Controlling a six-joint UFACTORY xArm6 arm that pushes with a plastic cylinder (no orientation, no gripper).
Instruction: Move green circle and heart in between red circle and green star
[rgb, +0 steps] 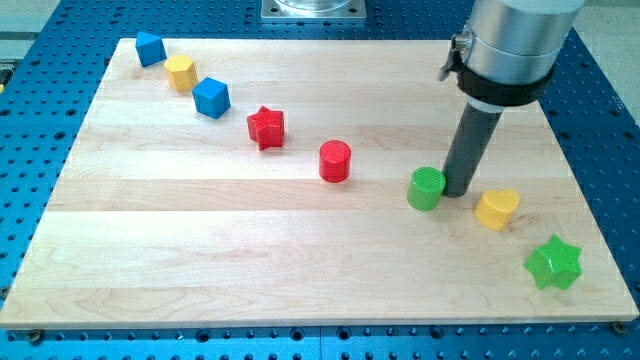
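Green circle (426, 188) sits right of red circle (335, 161), my tip (459, 193) touching its right side. Yellow heart (496, 209) just beside; green star (554, 263) lower right. No pincer on this rod.

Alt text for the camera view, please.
My tip rests just right of the green circle on a wooden board, with the yellow heart and green star further right. The red circle sits left of the green circle.

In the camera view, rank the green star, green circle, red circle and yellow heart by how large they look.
1. green star, largest, though nearest the view's bottom, so nearness may help.
2-4. green circle, red circle and yellow heart look too alike to rank.
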